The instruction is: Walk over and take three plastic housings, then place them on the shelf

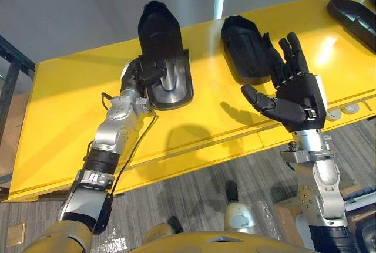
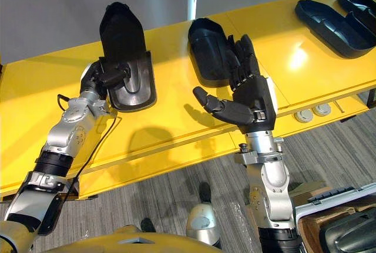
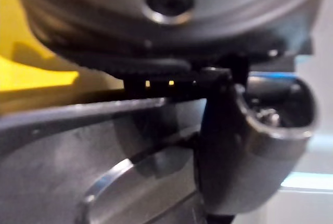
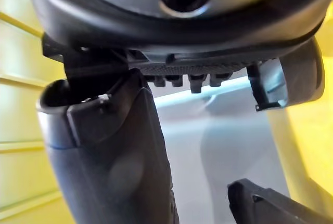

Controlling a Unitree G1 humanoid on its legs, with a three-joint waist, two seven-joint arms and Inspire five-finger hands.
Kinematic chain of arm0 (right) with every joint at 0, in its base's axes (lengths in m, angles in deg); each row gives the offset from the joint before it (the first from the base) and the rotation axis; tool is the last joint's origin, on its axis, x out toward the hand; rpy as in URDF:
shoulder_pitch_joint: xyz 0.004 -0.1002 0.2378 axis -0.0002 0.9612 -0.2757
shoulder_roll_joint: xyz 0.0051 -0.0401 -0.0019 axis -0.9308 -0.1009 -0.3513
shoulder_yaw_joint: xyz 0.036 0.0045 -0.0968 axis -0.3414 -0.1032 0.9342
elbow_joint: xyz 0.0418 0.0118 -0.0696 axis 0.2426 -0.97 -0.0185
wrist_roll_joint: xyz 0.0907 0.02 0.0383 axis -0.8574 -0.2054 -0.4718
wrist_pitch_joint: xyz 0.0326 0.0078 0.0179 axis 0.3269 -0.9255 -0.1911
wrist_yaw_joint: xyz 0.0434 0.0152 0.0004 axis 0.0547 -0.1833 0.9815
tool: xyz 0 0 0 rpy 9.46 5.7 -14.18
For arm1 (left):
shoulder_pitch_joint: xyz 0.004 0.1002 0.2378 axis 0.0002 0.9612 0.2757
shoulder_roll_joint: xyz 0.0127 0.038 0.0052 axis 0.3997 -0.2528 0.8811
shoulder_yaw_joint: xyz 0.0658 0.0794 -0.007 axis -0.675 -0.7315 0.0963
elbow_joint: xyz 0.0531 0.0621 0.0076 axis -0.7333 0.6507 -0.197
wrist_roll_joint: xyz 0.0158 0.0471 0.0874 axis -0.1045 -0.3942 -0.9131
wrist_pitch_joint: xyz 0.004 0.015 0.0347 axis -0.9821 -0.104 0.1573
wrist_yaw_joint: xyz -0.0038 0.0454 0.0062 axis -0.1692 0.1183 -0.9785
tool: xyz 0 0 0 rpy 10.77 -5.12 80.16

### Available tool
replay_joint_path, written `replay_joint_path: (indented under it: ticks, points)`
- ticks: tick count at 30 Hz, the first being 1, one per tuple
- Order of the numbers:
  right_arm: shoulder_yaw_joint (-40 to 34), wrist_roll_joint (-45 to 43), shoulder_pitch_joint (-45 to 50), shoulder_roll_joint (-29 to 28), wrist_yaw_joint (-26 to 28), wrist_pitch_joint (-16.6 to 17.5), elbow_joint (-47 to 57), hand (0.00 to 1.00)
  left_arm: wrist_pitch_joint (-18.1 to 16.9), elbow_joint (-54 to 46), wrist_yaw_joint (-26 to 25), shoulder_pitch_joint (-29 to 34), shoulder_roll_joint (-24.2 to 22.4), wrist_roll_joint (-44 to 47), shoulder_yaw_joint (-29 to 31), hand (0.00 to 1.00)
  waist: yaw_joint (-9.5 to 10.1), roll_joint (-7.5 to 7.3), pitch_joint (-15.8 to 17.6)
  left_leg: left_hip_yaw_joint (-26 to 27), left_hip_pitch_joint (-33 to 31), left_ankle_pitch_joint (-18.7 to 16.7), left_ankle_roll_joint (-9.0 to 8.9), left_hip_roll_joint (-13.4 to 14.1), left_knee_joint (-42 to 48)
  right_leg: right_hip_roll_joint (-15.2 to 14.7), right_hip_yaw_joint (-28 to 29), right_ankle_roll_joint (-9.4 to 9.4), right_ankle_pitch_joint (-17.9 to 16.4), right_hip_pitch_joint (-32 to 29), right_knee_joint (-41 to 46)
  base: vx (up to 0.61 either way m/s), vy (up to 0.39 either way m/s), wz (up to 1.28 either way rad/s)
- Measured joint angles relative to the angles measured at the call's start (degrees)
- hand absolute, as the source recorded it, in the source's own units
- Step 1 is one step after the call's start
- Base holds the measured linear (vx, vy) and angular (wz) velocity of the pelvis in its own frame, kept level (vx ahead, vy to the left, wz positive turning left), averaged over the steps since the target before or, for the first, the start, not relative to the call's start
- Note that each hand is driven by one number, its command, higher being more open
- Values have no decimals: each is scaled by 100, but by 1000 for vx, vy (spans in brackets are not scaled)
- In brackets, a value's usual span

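Firstly, left eye view: item 1, black plastic housing (image 1: 160, 33), gripped by the left hand (image 1: 140, 76) at its wide lower end, thumb hooked over the rim into the hollow, presumably because that lip offers the firmest purchase; the piece stands tilted, its narrow end raised past the far edge of the yellow surface (image 1: 64, 124); whether its lower end touches that surface cannot be told; item 2, second housing (image 1: 244, 47), lying hollow-up on the surface just beside the right hand (image 1: 296, 94), which is spread wide and holds nothing, likely poised to take it. Right eye view: 2 further housings (image 2: 335, 21) lying side by side at the far right end, well apart from both hands, probably stock for later collection. Left wrist view: thumb (image 3: 223, 151) pressed against the grey inner wall of the held housing, consistent with a pinch on the rim. Right wrist view: thumb (image 4: 109, 161) straight, nothing between it and the palm; a dark housing edge shows past it, apart from it.
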Motion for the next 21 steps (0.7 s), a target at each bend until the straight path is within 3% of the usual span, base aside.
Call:
replay_joint_path:
  ticks: [6,21]
  points:
    - [376,6,-221,-3,-91,0,0,100,92,6,-14,3,-129,-48,-45,100,18,-62,56,-79,8,2,4,4,25,-10,-81,0,3,92,0,-51,-14,6]
    - [536,0,-242,-153,-282,7,-293,100,50,248,4,25,-266,-339,-284,100,115,-150,85,-78,119,1,5,22,62,-8,-87,9,9,243,-2,-54,-14,0]
